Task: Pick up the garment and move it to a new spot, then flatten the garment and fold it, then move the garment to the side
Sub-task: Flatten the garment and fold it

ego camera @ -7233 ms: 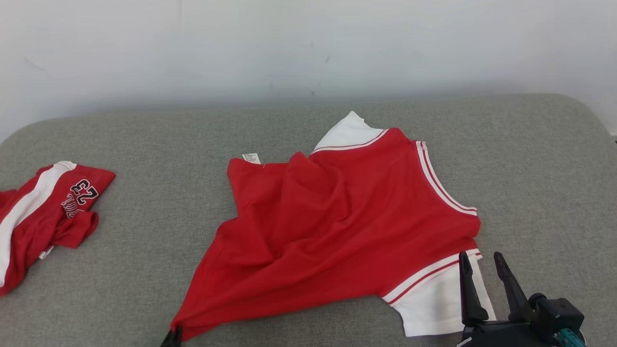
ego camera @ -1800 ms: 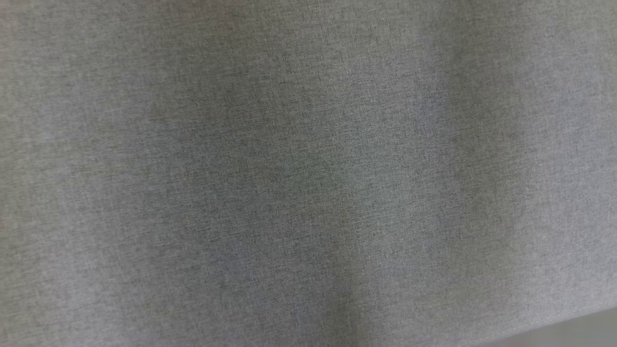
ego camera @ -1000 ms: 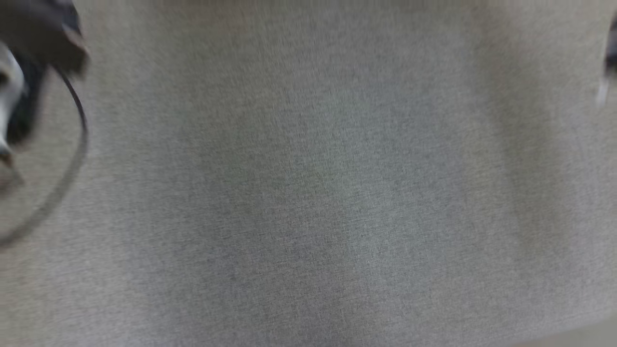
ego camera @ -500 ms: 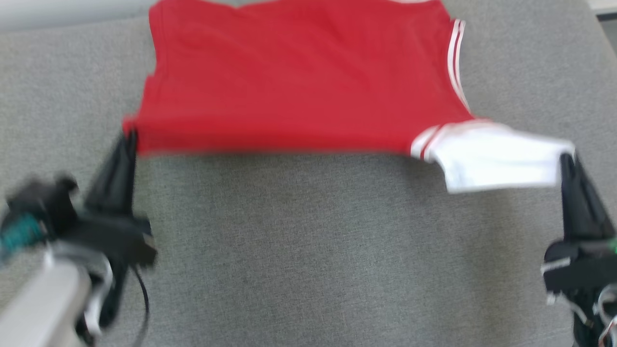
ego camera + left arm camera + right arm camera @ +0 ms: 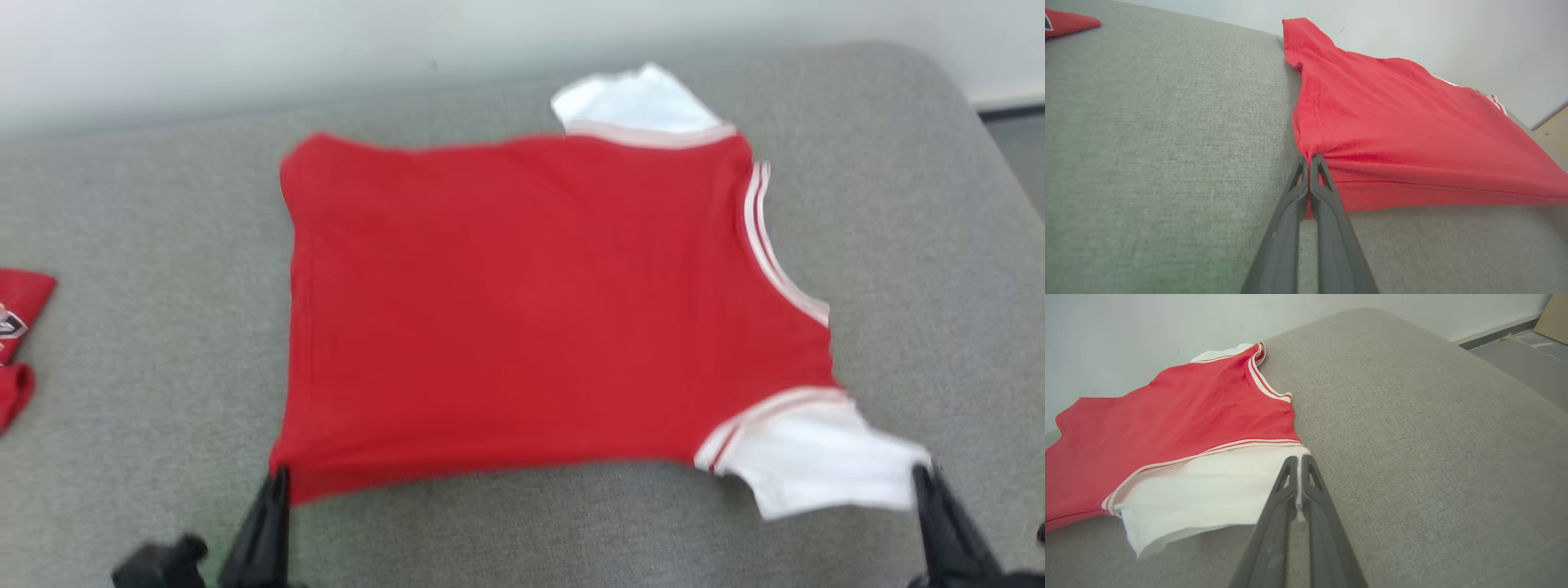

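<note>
L gripper [image 5: 1308, 157]: jaws pinched tight on near-L hem corner of the garment [image 5: 1412, 134]; red cloth bunches at the tips, puckers fan out from the pinch.
R gripper [image 5: 1299, 457]: jaws closed on the outer edge of the white sleeve [image 5: 1208, 490]; a thin strip of white cloth shows between the fingers.
Grip pair: in head view both sit low in frame, one at each end of the garment's near edge, which runs taut between them.
Garment posn: mid cushion [image 5: 898, 204], back side up, body spread nearly flat. Striped neck trim to robot's R; far sleeve [image 5: 637, 102] toward the wall [image 5: 245, 49].
Near edge: L wrist view shows shadow under the hem, so prob. slightly off the cushion at the pinch.
Fine wrinkles: head view blurred, cannot tell.
Surround: 2nd red item [image 5: 16, 318] at far L of cushion, well apart. Floor [image 5: 1527, 355] past cushion's R end.
Step (est.): flatten phase. Relocation looks done, fold not begun.
Next move (est.): lower both corners onto cushion w/ tension kept, let go of both together, then re-grip for the fold.
Needs: even pull L vs R, else hem skews or the sleeve rucks under.
Watch: the thin sleeve edge may slip from the R pinch.
</note>
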